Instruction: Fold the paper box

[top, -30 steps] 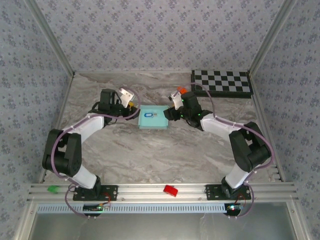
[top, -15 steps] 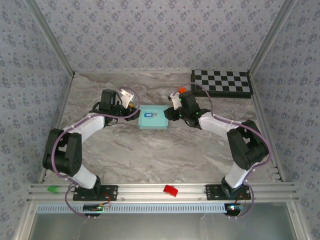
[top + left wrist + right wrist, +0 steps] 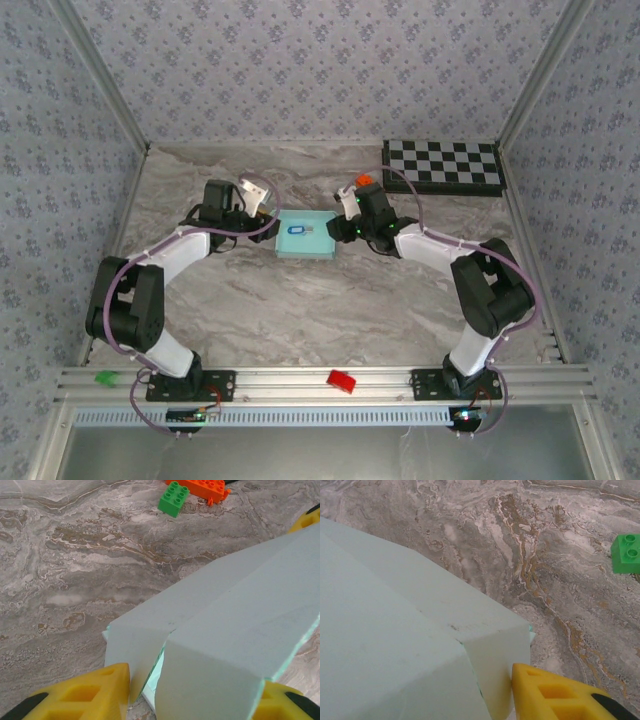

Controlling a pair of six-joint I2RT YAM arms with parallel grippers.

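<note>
The marble-patterned tabletop (image 3: 300, 310) spreads across the enclosure. Two arms reach over it from the near edge toward the middle, the left arm (image 3: 165, 258) bending in from the left and the right arm (image 3: 450, 255) from the right. A black-and-white checkerboard (image 3: 445, 165) lies flat in the far right corner, well apart from them. The paper box (image 3: 315, 246) sits at the centre of the tabletop between the two arms, a pale aqua rectangle with its open side up. The left tool (image 3: 269, 228) meets the box's left end. Seen from the left wrist, its yellow fingers (image 3: 90, 695) stand on either side of that end, still closing, at a middling width. Two panels of that end meet at a seam with a slight gap. The right tool (image 3: 341, 230) is at the box's right end. From the right wrist, one yellow finger (image 3: 555, 692) lies against the end wall and the other is hidden, so I cannot tell whether it clamps. An orange brick (image 3: 200, 487) and a green brick (image 3: 173, 500) lie just beside each other on the marble beyond the box. A small blue-and-white key tag lies inside the open box, left of middle
</note>
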